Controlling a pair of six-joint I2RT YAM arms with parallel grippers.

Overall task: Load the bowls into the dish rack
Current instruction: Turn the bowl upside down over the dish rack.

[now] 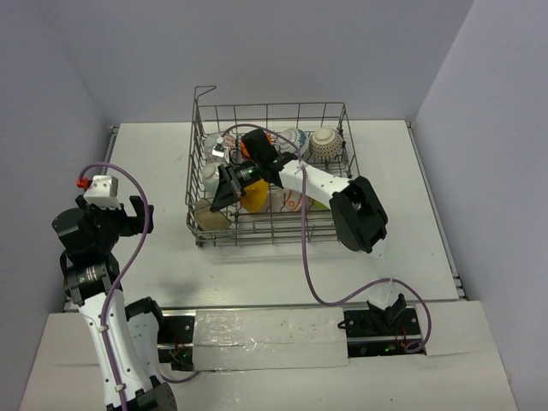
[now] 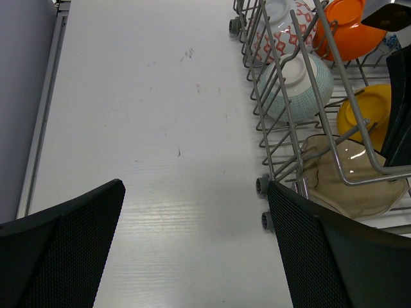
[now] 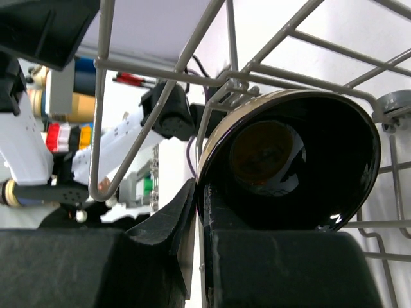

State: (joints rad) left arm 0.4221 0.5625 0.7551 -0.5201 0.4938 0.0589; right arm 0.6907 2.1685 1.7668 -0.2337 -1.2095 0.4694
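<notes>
Counter [image 1: 145,154]: white, carrying one grey wire dish rack [image 1: 274,105] near its far middle.

Rack contents, top view: bowls standing on edge among the tines.
- white-patterned bowl [image 1: 325,142] at the far right corner
- orange bowl [image 2: 350,29] toward the far left
- red-and-white bowl [image 2: 282,32] beside the orange one, against the left wall
- pale teal bowl [image 2: 298,83] next along that wall
- yellow bowl [image 2: 366,115] nearer the middle

Right arm reaches over the rack's right rim into its near left corner. Right claw [image 3: 200,218] is clenched on the rim of a glossy black bowl [image 3: 289,160], which is tipped on edge inside the rack, close against the wire wall.

Left claw [image 2: 194,212] is released, jaws wide, holding nothing, above bare counter just left of the rack.
</notes>
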